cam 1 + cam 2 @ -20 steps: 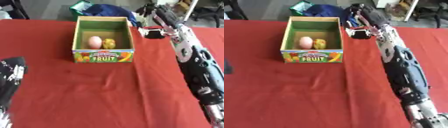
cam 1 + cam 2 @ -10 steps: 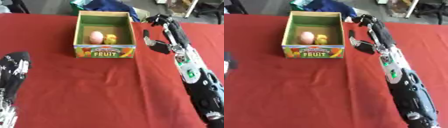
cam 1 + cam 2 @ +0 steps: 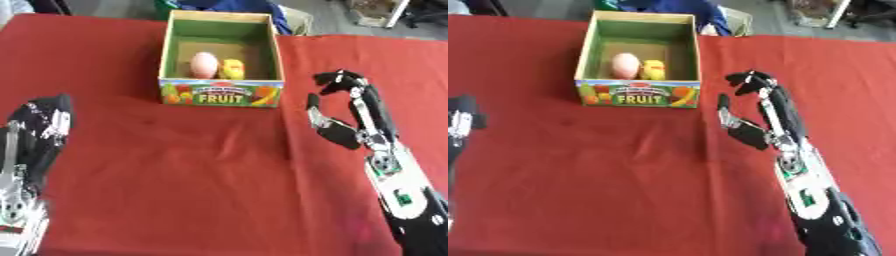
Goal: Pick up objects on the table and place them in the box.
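The right hand point(image 3: 350, 117) hangs over the red tablecloth point(image 3: 192, 170) just right of the fruit box point(image 3: 222, 95), level with its front corner. Its fingers point(image 3: 337, 79) are loosely curled forward and its thumb point(image 3: 313, 102) stands apart on the box side; the span between them is wide and holds nothing, and the hand touches neither the box nor any object.

The cardboard box, with "FRUIT" printed on its front panel, stands open near the far edge of the table. Inside lie a pinkish egg-shaped object point(image 3: 204, 64) and, just beside it on the right, a small yellow object point(image 3: 232, 69).

The left hand point(image 3: 39, 132) rests at the lower left with fingers curled and holding nothing.
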Motion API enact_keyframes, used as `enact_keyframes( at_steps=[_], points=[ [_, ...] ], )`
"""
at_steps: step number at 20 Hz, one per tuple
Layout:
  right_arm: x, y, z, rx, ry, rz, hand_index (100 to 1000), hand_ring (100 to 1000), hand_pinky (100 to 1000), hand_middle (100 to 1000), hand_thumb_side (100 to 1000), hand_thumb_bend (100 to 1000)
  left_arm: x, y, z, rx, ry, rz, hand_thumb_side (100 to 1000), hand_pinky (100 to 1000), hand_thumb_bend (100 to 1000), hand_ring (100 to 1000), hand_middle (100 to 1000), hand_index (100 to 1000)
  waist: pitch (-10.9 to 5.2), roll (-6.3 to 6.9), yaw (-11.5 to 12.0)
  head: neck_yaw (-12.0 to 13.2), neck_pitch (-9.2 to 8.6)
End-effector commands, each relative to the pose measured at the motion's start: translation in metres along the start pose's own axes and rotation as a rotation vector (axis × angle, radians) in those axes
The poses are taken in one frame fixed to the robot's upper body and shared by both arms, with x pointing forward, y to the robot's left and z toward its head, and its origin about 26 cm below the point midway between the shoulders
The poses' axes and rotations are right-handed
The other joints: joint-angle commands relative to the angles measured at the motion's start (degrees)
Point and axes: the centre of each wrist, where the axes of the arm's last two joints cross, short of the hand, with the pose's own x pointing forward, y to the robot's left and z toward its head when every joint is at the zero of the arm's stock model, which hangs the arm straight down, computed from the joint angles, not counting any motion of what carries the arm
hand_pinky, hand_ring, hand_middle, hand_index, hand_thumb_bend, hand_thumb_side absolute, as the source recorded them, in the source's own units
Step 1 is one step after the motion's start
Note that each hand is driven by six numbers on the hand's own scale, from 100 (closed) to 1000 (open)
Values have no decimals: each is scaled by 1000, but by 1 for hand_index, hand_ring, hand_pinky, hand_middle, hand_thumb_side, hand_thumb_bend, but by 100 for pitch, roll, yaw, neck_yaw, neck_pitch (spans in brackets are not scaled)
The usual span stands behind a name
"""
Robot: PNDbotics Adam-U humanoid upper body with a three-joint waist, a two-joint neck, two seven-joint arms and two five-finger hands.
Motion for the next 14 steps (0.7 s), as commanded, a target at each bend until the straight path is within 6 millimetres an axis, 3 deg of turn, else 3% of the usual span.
enact_keyframes(
  at_steps=[1,14],
  points=[
    [11,-13,-5,-22,2,-37,764,570,616,612,462,100,4,5,-3,12,-17,-7,518,611,306,581,550,637,-104,28,-11,48,72],
    [20,-30,3,-19,68,-240,734,542,598,572,465,100,-1,7,1,14,-3,-7,517,609,306,576,540,608,-150,26,-60,30,203]
  ],
)
